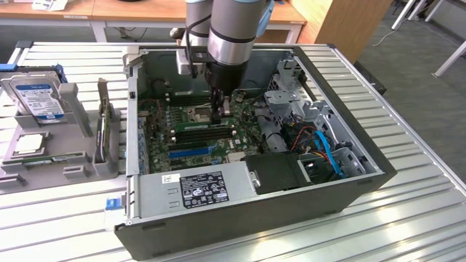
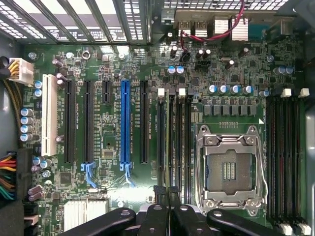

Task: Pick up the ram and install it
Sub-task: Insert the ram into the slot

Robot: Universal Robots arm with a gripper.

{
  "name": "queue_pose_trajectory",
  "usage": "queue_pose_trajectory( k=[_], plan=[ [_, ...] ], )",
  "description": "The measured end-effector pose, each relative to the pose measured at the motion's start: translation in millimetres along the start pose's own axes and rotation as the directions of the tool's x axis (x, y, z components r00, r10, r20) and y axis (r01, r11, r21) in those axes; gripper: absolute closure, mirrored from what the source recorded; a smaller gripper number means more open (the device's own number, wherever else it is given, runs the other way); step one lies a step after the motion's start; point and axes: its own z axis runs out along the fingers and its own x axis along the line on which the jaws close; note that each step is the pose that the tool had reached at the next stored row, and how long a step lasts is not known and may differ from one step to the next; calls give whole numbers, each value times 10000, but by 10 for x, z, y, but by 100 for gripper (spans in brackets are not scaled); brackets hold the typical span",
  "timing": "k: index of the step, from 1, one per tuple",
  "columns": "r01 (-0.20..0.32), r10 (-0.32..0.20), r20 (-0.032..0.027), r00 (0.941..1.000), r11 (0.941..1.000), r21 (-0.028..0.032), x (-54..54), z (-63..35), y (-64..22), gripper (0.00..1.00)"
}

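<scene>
While the steel case [image 1: 255, 224] lies open, gripper [image 1: 224, 112] hangs low over the green board [image 2: 147, 54] | jaws closed, black fingers [image 2: 158, 219] meeting | ram [image 1: 202, 129]: thin green stick on edge in slots beside the fingertips, exterior view | wrist view: long dark slots [image 2: 172, 142], white latches | grip on ram unclear

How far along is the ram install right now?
Done: the end effector is down inside the open case, at the memory slots beside the empty CPU socket. In hand: its fingers are shut together over those slots; whether the ram is pinched edge-on between them, I cannot tell. Left: with the end effector at the slots, seating and release are not yet shown.
</scene>
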Motion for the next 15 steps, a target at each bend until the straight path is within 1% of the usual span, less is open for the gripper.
queue_pose_trajectory(
  k=[8,15],
  plan=[
    [0,0,0,10000,10000,0,2,0,-9,88],
    [0,0,0,10000,10000,0,48,0,-9,88]
  ],
)
